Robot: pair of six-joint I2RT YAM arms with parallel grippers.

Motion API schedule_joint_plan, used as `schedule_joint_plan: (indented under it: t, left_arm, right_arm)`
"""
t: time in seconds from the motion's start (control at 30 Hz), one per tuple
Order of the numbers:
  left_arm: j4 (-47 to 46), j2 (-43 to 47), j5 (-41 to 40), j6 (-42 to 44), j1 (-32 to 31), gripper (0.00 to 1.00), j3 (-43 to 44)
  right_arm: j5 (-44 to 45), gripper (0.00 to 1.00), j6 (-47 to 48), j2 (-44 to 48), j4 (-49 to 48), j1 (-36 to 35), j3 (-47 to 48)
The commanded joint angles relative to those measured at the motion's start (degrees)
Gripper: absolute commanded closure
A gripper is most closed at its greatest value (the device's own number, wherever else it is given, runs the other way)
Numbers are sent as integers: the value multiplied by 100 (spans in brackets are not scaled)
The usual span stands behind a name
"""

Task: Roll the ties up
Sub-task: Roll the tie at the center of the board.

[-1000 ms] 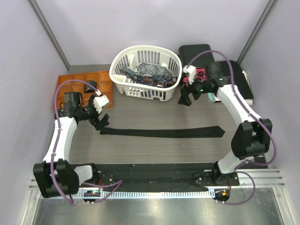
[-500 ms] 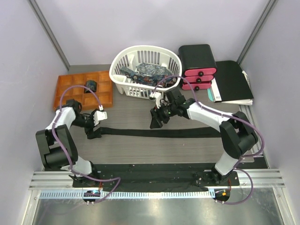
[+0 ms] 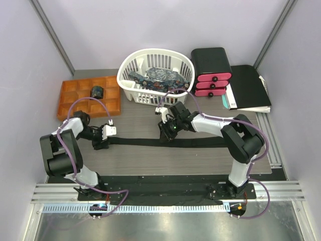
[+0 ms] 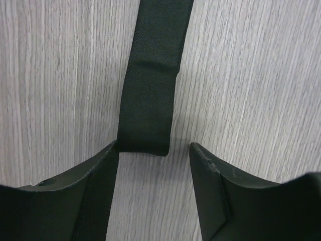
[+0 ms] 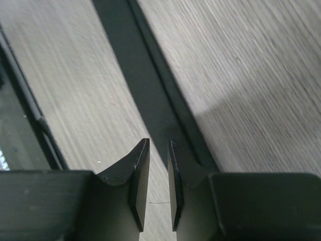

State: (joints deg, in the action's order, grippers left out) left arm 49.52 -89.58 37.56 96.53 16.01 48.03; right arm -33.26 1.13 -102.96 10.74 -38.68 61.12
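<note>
A plain black tie (image 3: 200, 142) lies flat and straight across the table. Its left end (image 4: 146, 100) lies just ahead of my left gripper (image 4: 153, 146). That gripper is open, low over the table, and one finger (image 4: 98, 181) touches the corner of the end. In the top view the left gripper (image 3: 102, 142) sits at the tie's left tip. My right gripper (image 3: 166, 134) is down at the tie's middle. Its jaws (image 5: 158, 145) stand a narrow gap apart over the tie's (image 5: 143, 85) near edge, nothing between them. A rolled dark coil (image 3: 96, 92) sits in the orange tray (image 3: 75, 103).
A white basket (image 3: 131, 85) behind the tie holds patterned ties (image 3: 159, 76). To its right stand a black box with pink drawers (image 3: 211, 70) and a flat black folder (image 3: 248, 84). The black base rail (image 3: 160, 183) runs along the near edge.
The right arm swung from the drawer box down to the tie's middle. The left gripper dropped to the tie's left end. Both pairs of jaws narrowed, the right far more.
</note>
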Motion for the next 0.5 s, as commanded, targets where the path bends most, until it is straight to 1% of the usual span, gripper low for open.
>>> schedule_joint_plan:
  t: [0.0,0.07,0.17,0.2,0.3,0.37,0.47]
  left_arm:
    - [-311,-42,129,156,16,44,-39]
    - [-320,-42,172,155,25,46,-39]
    - [-294,46,269,173,7,53,-31]
    - [-259,63,287,173,-27,57,-13]
    - [22,204,427,155,-106,62,83]
    - [232,353,489,164,-168,63,136]
    - [452,555,559,138,-361,69,171]
  right_arm:
    - [187,75,-16,-163,-195,-17,-4]
    - [249,77,10,-233,-204,-17,-13]
    - [284,79,46,-365,-204,-26,-56]
    - [285,79,63,-409,-187,-26,-65]
    - [285,81,90,-427,-178,-17,-92]
    - [258,81,72,-375,-178,-26,-74]
    - [170,82,2,-278,-169,-26,-22]
